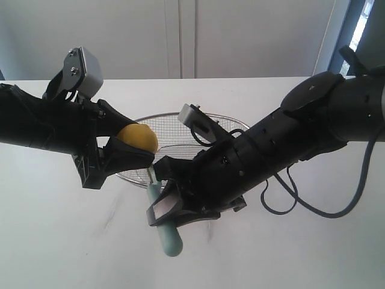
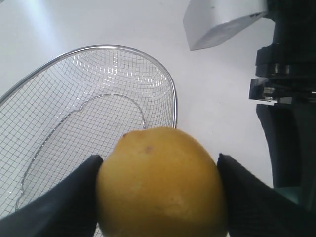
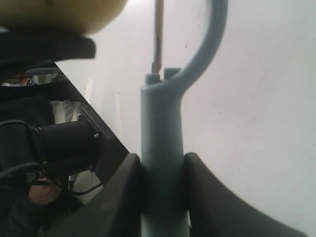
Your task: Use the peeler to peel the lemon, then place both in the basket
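Gripping the lemon between its pads, the left gripper hovers at the basket's nine o'clock rim. The right gripper clamps the peeler at six o'clock.

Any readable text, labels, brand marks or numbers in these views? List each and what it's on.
None: no legible word, number, logo or sign shows on the lemon, the peeler or the basket in any view.
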Action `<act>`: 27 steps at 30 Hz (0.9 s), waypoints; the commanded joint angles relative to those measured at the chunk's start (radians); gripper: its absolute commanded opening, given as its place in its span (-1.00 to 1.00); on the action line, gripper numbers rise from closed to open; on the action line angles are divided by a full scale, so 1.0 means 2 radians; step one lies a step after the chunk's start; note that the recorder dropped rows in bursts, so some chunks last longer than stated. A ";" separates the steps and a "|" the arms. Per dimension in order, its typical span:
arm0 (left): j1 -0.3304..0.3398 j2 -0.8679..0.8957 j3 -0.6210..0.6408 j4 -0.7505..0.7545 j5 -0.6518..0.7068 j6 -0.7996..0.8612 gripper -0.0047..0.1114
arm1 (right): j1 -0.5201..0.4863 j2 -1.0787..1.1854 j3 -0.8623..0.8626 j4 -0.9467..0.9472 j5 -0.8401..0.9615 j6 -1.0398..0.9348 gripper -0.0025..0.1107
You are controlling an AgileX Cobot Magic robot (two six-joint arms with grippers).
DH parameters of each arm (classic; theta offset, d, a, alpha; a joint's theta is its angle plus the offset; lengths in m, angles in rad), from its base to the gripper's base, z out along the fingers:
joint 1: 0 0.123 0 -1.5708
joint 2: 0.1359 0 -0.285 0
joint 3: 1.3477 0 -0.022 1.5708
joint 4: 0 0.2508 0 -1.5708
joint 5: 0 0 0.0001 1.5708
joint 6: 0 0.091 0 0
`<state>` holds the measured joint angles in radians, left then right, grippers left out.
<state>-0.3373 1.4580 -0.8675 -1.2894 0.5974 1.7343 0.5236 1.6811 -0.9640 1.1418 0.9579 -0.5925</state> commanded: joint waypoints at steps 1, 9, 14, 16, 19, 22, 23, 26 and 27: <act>-0.003 -0.007 0.001 -0.014 0.014 0.000 -0.92 | -0.004 -0.002 -0.003 0.005 0.006 -0.007 -0.96; -0.003 -0.007 0.001 -0.014 0.014 0.000 -0.92 | -0.030 -0.002 -0.012 0.008 0.024 -0.007 -0.96; -0.003 -0.007 0.001 -0.014 0.014 0.000 -0.92 | -0.033 -0.002 -0.026 0.007 0.038 -0.007 -0.96; -0.003 -0.007 0.001 -0.014 0.014 0.000 -0.92 | -0.033 -0.002 -0.026 0.007 0.039 -0.007 -0.96; -0.003 -0.007 0.001 -0.014 0.014 0.000 -0.92 | -0.033 -0.002 -0.026 0.007 0.039 -0.007 -0.96; -0.003 -0.007 0.001 -0.014 0.014 0.000 -0.92 | -0.033 -0.002 -0.026 0.007 0.039 -0.007 -0.96; -0.003 -0.007 0.001 -0.014 0.014 0.000 -0.92 | -0.033 -0.002 -0.026 0.007 0.037 -0.007 -0.96; -0.003 -0.007 0.001 -0.014 0.014 0.000 -0.92 | -0.033 -0.002 -0.026 0.007 0.035 -0.007 -0.96; -0.003 -0.007 0.001 -0.014 0.014 0.000 -0.92 | -0.033 -0.002 -0.026 0.007 0.033 -0.007 -0.96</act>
<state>-0.3373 1.4580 -0.8675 -1.2894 0.5974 1.7343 0.4625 1.6811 -1.0075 1.1440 1.0263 -0.5925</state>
